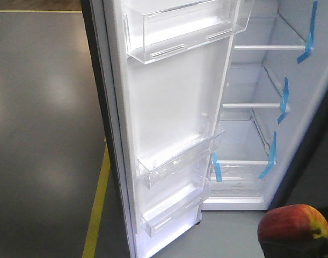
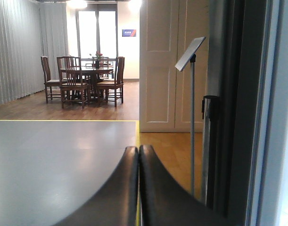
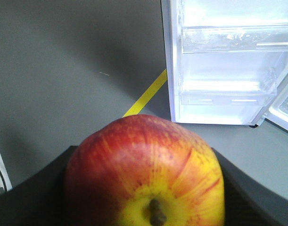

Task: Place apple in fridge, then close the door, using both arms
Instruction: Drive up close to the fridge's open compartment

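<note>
Grey floor (image 1: 40, 107), yellow line (image 1: 97, 199) at far left | my left end effector (image 2: 138, 150) shows its fingers (image 2: 120, 188) pressed together, holding nothing | door (image 1: 169, 102) stands wide open, clear bins (image 1: 180, 32) facing me | fridge (image 1: 249, 134) interior white, blue tape (image 1: 311, 32) on the shelves (image 1: 265, 47) | my right end effector (image 3: 144, 197) is clamped on the apple (image 3: 144, 155), low right, outside the fridge

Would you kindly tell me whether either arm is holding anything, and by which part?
The right gripper holds the apple, its fingers pressed on two opposite sides, with the stem end left free. The left gripper is shut and empty.
</note>
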`<state>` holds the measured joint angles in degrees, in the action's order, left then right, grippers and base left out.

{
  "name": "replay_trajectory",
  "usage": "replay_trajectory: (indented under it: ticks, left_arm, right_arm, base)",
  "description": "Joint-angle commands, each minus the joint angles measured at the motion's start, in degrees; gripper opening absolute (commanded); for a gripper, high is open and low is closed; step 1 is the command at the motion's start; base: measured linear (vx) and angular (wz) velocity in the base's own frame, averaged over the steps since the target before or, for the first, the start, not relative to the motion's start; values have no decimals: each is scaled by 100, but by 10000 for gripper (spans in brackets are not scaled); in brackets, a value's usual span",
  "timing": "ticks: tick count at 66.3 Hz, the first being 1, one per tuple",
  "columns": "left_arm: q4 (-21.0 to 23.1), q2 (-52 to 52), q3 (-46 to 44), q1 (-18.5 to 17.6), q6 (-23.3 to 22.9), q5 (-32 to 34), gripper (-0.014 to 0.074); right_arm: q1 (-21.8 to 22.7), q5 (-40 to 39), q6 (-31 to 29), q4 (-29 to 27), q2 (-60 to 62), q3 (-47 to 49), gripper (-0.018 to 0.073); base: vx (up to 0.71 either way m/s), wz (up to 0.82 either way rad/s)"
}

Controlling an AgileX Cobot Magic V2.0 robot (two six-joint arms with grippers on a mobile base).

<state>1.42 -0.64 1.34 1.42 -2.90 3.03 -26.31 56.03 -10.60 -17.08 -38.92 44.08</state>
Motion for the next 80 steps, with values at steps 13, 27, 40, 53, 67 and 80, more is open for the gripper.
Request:
replay_trajectory:
  ticks: [13,27,40,53,67,80]
  left_arm:
    - [33,-78,166,-36,-60,424,-6]
    - [33,-78,166,-36,-60,424,-6]
    - [33,-78,166,-36,-60,424,-6]
    - [33,-78,166,-36,-60,424,-6]
    - [33,-78,166,-36,-60,424,-6]
    - [33,-78,166,-36,-60,424,-6]
  right_arm:
    - [-17,-329,-55,-106,8,151,186]
    - [-17,-329,-55,-106,8,151,186]
    - [-17,-329,-55,-106,8,151,186]
    - [-17,-329,-55,-106,8,151,186]
    - [-17,-329,-55,-106,8,151,186]
    - [-17,-329,-55,-106,8,151,186]
  base:
    - [5,2]
    - [5,2]
    - [6,2]
    - [7,3]
    - [7,2]
    - [7,-1]
